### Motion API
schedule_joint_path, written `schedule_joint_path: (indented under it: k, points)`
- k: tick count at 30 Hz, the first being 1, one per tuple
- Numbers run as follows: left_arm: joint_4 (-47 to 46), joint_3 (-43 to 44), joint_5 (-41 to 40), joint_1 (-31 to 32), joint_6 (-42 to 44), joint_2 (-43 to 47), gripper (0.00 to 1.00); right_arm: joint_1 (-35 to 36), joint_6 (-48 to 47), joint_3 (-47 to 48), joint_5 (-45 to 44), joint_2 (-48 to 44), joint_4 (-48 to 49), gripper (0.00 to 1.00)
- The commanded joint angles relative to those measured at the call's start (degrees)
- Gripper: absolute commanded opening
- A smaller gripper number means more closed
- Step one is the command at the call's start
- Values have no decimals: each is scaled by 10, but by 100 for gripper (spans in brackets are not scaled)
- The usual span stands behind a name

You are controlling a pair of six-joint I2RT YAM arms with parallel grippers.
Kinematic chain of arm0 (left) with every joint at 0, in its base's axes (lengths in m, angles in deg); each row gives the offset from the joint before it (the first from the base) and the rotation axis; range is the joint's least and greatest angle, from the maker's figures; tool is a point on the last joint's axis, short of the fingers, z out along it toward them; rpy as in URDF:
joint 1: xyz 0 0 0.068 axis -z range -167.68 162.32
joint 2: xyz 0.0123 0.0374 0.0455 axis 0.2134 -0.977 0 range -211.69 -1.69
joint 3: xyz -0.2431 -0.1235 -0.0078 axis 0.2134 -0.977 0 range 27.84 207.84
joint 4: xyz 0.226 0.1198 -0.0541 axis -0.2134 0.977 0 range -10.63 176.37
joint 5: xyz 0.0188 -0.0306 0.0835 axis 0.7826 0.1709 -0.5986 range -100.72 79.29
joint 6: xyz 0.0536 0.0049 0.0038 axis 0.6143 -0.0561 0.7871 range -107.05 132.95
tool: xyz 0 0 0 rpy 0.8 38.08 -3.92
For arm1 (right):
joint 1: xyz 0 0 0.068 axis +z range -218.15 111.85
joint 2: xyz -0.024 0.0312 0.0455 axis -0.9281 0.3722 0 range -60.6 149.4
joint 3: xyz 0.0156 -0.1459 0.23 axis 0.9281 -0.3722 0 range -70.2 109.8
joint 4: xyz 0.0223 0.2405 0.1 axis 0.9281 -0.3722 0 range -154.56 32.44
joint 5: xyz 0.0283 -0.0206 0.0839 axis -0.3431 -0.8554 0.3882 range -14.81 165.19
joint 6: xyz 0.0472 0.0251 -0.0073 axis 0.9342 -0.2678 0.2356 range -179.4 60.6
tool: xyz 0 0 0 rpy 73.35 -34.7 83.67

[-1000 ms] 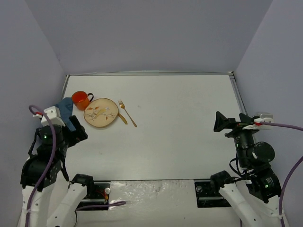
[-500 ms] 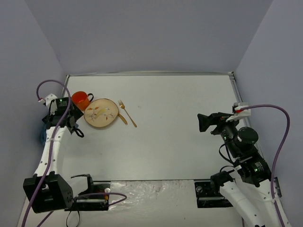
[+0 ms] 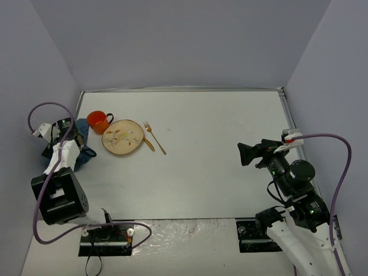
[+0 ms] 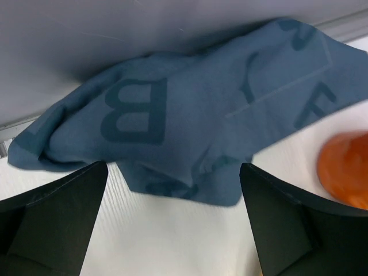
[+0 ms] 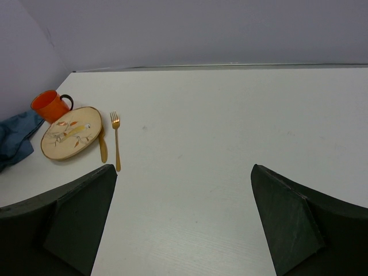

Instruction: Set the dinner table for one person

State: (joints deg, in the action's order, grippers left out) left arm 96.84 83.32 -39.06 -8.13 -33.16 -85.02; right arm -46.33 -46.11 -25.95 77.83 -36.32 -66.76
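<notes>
left gripper (image 4: 172,168) open, swung out, blue cloth (image 4: 172,109) now just ahead | right gripper (image 5: 184,169) open, edged forward over my desk (image 5: 230,132) | plate (image 3: 122,137) unmoved

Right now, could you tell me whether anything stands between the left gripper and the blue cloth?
Nothing visible does. In the left wrist view the open left gripper faces the blue cloth directly, with only bare dinner table between them; the orange cup sits off to one side.

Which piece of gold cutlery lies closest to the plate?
The gold knife, lying right beside the round tan patterned plate; the gold fork lies farther out.
</notes>
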Motion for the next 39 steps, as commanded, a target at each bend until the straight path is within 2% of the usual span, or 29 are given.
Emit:
schedule_joint_path:
  k: [1, 6, 10, 14, 16, 18, 22, 26, 29, 31, 34, 37, 39]
  points:
    - [-57, 14, -17, -27, -28, -44, 97, 4, -12, 5, 21, 3, 49, 100]
    - [-81, 16, -3, -37, -27, -87, 97, 4, -14, 5, 33, 9, 47, 100]
    - [-76, 29, 2, -37, -23, -108, 83, 4, -15, 5, 43, 14, 46, 100]
    - [-82, 38, 8, -37, 1, -113, 25, 4, -19, 6, 51, 9, 46, 100]
    - [-73, 43, 11, -37, 8, -106, 8, 4, -21, 7, 52, 9, 45, 100]
    - [-56, 49, 21, -37, 16, -89, 0, 4, -23, 8, 51, 9, 45, 100]
    - [5, 75, 44, -37, 30, -17, 0, 4, -24, 16, 52, 16, 45, 100]
    - [71, 129, 160, -33, 79, 92, 0, 4, -21, 26, 54, 26, 45, 100]
    - [137, 168, 230, -5, 105, 153, 0, 3, -20, 38, 52, 34, 46, 100]
    - [176, 209, 247, 29, 141, 206, 0, 4, -17, 50, 50, 38, 46, 100]
    - [230, 244, 263, 140, 160, 254, 0, 4, -14, 65, 45, 45, 46, 100]
    - [244, 247, 334, 216, 131, 287, 0, 4, -8, 78, 39, 57, 46, 100]
    - [242, 247, 361, 297, 107, 293, 0, 4, 0, 87, 33, 66, 46, 100]
